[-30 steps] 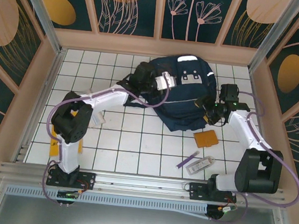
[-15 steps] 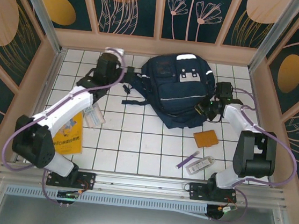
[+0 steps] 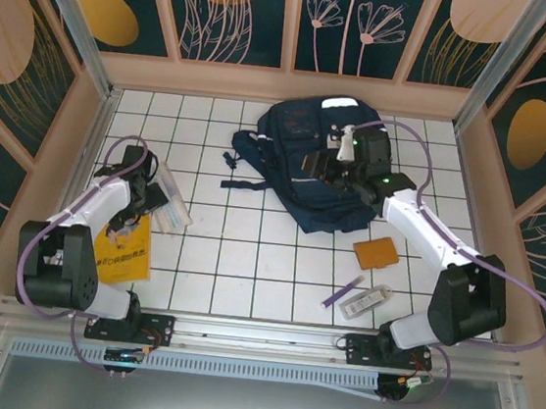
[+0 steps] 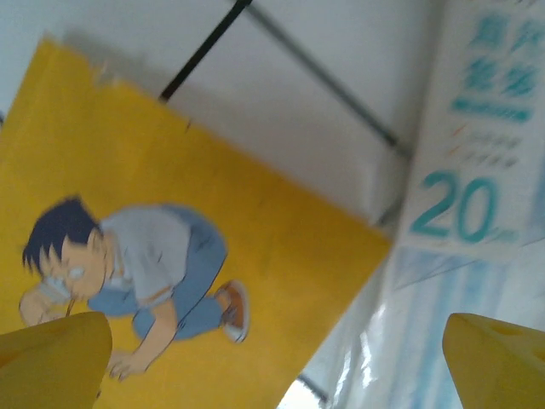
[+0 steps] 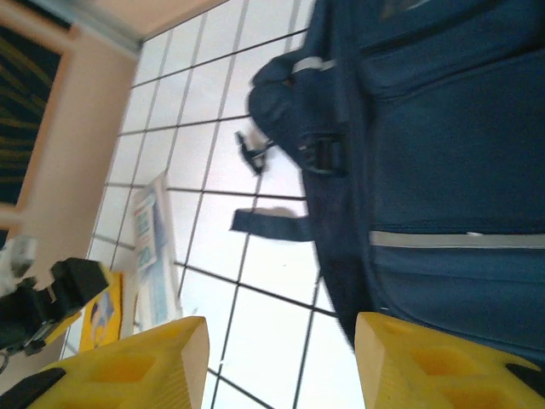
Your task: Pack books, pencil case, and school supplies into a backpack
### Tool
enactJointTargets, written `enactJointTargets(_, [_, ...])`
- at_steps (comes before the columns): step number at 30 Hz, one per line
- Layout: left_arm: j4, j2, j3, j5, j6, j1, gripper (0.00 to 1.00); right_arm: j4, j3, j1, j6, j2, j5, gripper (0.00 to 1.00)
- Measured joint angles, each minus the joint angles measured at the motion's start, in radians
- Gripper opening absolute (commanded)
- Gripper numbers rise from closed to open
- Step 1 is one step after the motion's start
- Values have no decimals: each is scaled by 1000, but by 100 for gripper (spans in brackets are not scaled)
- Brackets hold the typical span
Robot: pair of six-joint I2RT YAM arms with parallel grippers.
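The white tiled worktop (image 3: 247, 261) carries all items. The large navy-blue fabric backpack (image 3: 332, 206) lies at its far centre, front pockets facing up.

The right end effector (image 3: 322, 166) hovers over the backpack's front, fingers partly spread with nothing between them. The left end effector (image 3: 138, 209) is well left of the backpack, fingers spread wide, empty.

Below it lie the larger yellow printed book (image 3: 124, 252) and, just beside that, a clear-plastic stationery pack (image 3: 172, 211).

The smaller plain orange book (image 3: 376, 251) lies just off the backpack's near right corner. Nearer still lie a second clear pack (image 3: 373, 299) and the slim purple pen (image 3: 344, 292).
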Motion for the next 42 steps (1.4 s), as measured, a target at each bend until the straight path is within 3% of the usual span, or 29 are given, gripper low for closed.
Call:
enactJointTargets(1, [1, -6, -19, 9, -12, 0, 98, 10, 0, 9, -5, 8, -13, 48])
enactJointTargets(4, [52, -14, -101, 76, -35, 0, 83, 33, 0, 41, -34, 48, -34, 49])
enactJointTargets(10, [177, -51, -188, 160, -45, -19, 81, 33, 0, 105, -77, 117, -13, 50])
enactJointTargets(13, [263, -28, -170, 225, -75, -117, 82, 47, 0, 108, -75, 130, -7, 50])
enactJointTargets(18, [510, 48, -151, 455, -259, -281, 84, 70, 10, 108, -64, 159, 17, 50])
enactJointTargets(24, [558, 167, -16, 598, -411, -451, 85, 61, 53, 93, -49, 195, 30, 50])
enactJointTargets(30, [478, 141, 105, 568, -422, -439, 90, 8, 100, 76, -53, 245, -23, 50])
enactJointTargets(32, [429, 123, 121, 550, -384, -406, 96, -43, 146, 80, -53, 294, -51, 51])
enactJointTargets(39, [196, 135, 99, 378, -87, -275, 99, -177, 293, 159, 39, 457, -134, 48])
enactJointTargets(42, [179, 151, 36, 391, 6, -276, 99, -184, 314, 183, 101, 508, -185, 48])
